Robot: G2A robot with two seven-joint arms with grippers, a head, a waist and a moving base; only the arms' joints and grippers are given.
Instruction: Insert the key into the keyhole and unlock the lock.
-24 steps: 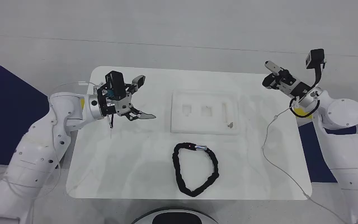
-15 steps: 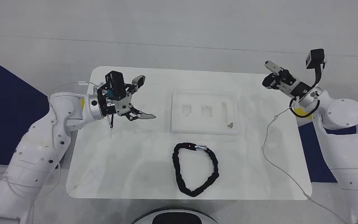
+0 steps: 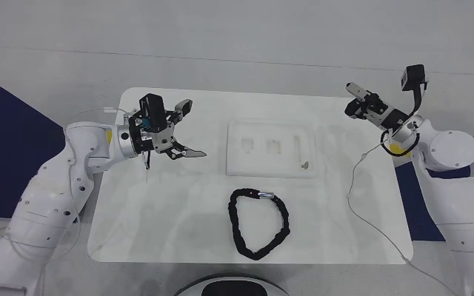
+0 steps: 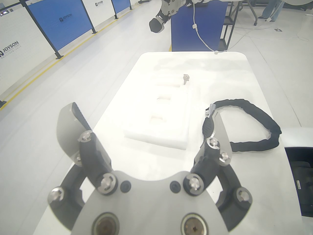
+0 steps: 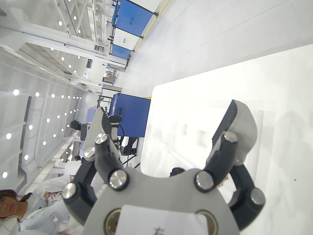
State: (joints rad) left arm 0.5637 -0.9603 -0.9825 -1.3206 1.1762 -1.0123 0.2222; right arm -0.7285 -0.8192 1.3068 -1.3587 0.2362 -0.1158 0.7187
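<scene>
We find the black fabric-sleeved chain lock [image 3: 258, 223] looped at the table's [image 3: 148, 222] front, the small silver key [image 3: 303, 163] in the white foam tray [image 3: 241, 148], the left gripper [image 3: 192, 129] and right gripper [image 3: 351, 101] spread empty, the latter now slightly inward.

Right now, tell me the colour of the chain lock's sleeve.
The sleeve is black, its lock body silver; the top view shows it best.

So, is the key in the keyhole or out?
Out. The key lies on the white foam tray, apart from the chain lock.
</scene>
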